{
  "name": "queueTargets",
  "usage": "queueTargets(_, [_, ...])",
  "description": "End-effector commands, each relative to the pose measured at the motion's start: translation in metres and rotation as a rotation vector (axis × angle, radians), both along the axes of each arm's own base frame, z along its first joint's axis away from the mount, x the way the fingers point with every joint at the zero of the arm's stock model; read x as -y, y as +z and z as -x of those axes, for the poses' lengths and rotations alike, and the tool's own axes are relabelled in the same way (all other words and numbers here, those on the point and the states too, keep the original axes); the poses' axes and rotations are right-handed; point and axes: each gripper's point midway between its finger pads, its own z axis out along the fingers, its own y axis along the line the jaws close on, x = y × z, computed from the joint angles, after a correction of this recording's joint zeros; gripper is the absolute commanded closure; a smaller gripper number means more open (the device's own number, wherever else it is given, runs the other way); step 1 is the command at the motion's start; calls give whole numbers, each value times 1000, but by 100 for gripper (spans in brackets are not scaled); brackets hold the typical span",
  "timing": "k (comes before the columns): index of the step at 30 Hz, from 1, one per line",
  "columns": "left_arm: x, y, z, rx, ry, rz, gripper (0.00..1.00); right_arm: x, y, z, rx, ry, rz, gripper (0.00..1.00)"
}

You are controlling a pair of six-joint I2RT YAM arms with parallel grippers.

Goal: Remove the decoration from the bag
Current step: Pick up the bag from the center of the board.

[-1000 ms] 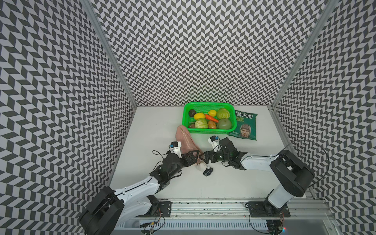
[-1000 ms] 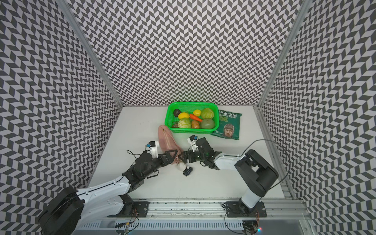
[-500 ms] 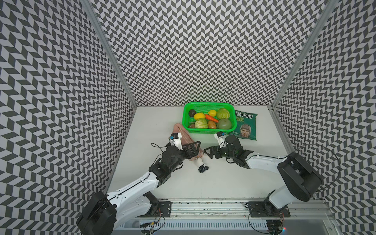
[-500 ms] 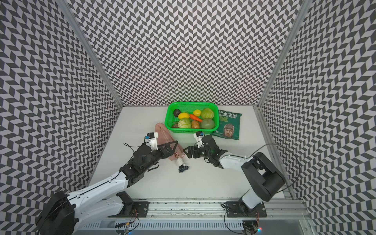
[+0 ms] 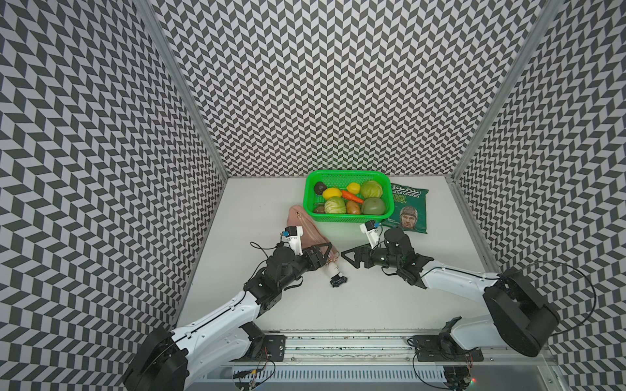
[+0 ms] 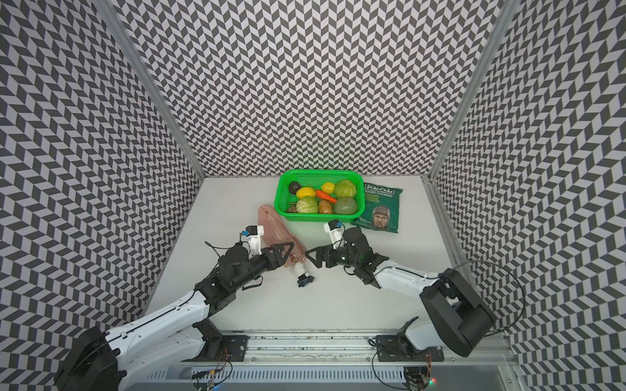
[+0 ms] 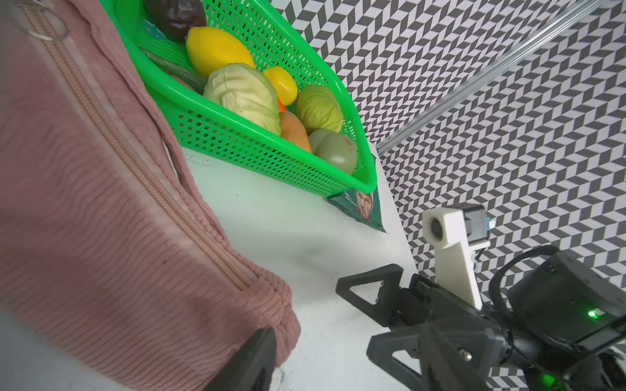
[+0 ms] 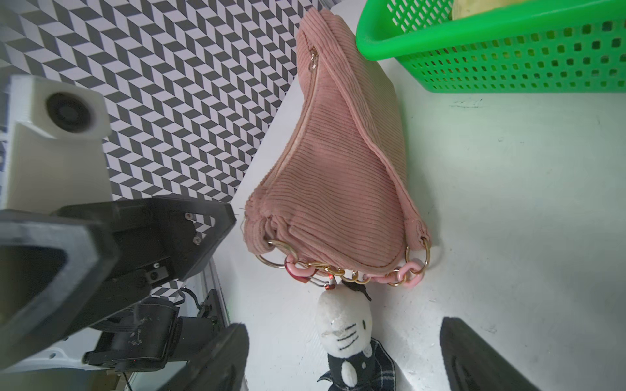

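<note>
Backed off slightly since a second ago: right pincer (image 5: 349, 260), gaping wide, empty. Just ahead, centred before its jaws, decoration (image 8: 343, 325), clipped by its clasp (image 8: 318, 280) to the chain (image 8: 372, 275) at the bag (image 8: 338, 169)'s end beyond. Opposite, left pincer (image 5: 323, 255) at that end; grip impossible to tell. Advance low, close on the white body, steady the bag, then work the clasp free.

Bag (image 5: 310, 232) (image 6: 276, 230) (image 8: 338, 162): dusty-pink corduroy pouch with its zip closed. It lies centre-left, long axis running far to near, narrow end far. Gold rings and a pink-and-gold chain (image 8: 359, 276) hang at its near end. Decoration (image 5: 333, 272) (image 6: 302, 273) (image 8: 345, 330): small white plush cat in a dark checked outfit. It lies flat just near of the bag, head toward it, clasp touching the chain.
</note>
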Motion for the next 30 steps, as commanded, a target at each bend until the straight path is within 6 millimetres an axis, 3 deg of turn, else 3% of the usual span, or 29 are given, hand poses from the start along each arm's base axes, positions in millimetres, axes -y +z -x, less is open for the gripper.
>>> queueTargets(1, [2, 3, 2, 17, -19, 16, 34, -7, 10, -3, 14, 16, -64, 9])
queueTargets(15, [12, -22, -3, -15, -48, -7, 44, 0, -4, -6, -1, -20, -12, 9])
queueTargets(30, [21, -30, -13, -27, -51, -14, 79, 6, -3, 5, 12, -7, -12, 10])
